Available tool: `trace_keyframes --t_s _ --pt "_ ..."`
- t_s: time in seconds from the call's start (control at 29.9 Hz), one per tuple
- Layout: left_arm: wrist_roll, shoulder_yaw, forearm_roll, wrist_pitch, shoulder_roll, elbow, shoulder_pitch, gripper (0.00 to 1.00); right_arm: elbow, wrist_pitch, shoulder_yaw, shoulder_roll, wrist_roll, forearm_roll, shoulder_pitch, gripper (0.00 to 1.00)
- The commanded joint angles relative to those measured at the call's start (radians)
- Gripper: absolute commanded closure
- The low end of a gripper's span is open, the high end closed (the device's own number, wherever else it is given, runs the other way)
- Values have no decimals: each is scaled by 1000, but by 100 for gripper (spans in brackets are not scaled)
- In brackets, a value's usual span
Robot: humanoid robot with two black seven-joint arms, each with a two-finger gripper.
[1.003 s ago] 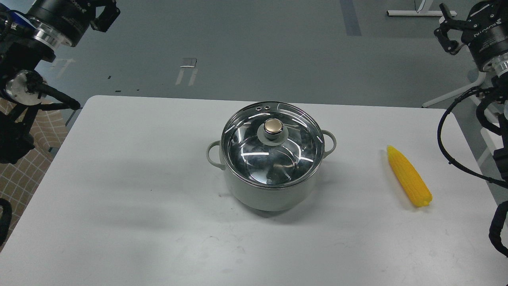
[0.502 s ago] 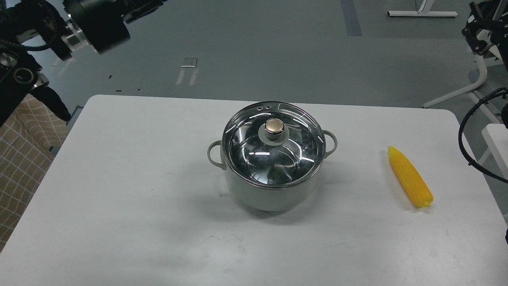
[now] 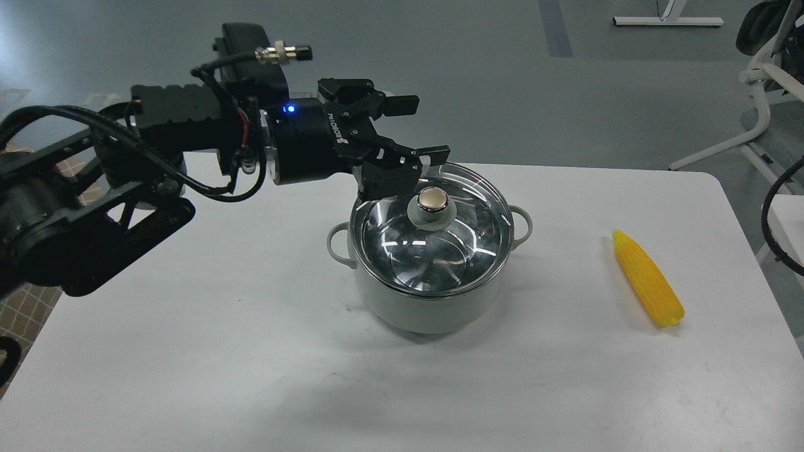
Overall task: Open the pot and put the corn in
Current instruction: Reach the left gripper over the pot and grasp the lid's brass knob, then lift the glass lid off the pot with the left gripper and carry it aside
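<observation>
Left gripper [image 3: 424, 129], jaws spread and holding nothing, hovered beside the lid knob [image 3: 433, 199] of the pot [image 3: 427, 301]; corn [image 3: 648, 279] lay well apart

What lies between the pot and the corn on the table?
Nothing: in the head view, only bare white table separates the pot from the corn.

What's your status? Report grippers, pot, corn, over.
Left gripper open, above the far rim of the lid, short of the knob. Right gripper out of view. Pot lidded. Corn on table, right, untouched.
</observation>
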Motion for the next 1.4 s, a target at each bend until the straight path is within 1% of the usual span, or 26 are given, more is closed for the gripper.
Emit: trace_keyframes --t_s 0.0,0.1,0.17,0.23,0.27,0.33,0.5,0.57,0.87,0.9,0.97,1.0,1.04,1.07,1.14,1.2,1.27,1.37 --pt "4 39 35 2 -85 78 4 19 0 0 0 4 0 0 -4 0" --pt "4 44 35 2 -114 115 11 19 0 0 1 4 2 0 -13 0" --pt "4 52 35 5 -143 160 17 22 -1 0 1 4 2 0 -18 0" --pt "4 62 35 11 -159 196 18 22 -1 0 1 4 2 0 -22 0" --pt "4 69 35 28 -169 228 18 22 -1 0 1 6 8 0 -24 0" --pt "4 76 35 52 -172 256 20 22 -1 0 1 8 17 0 -24 0" --pt "4 115 35 62 -169 274 20 25 -4 0 1 9 20 0 -24 0" --pt "4 118 35 63 -169 286 21 29 -4 0 1 11 20 0 -25 0" --pt "5 148 35 91 -171 314 29 31 -4 0 3 15 20 0 -25 0" --pt "4 147 35 92 -172 316 31 33 -4 0 9 15 20 14 -25 0" --pt "5 147 35 92 -171 319 31 36 -4 0 12 15 20 49 -24 0" --pt "5 147 35 94 -169 326 31 41 -4 0 12 15 20 69 -24 0" --pt "5 147 35 94 -169 331 31 43 -4 0 12 15 18 74 -24 0" --pt "4 147 35 99 -169 335 32 48 -3 0 12 14 18 77 -22 0" --pt "4 147 35 106 -169 336 34 54 -1 0 10 14 18 77 -22 0" --pt "5 145 35 114 -169 334 37 62 0 0 9 14 18 77 -22 0" --pt "5 144 35 114 -169 334 35 67 0 0 9 15 18 77 -24 0" --pt "4 142 35 114 -165 323 32 71 0 0 9 14 18 77 -24 0"
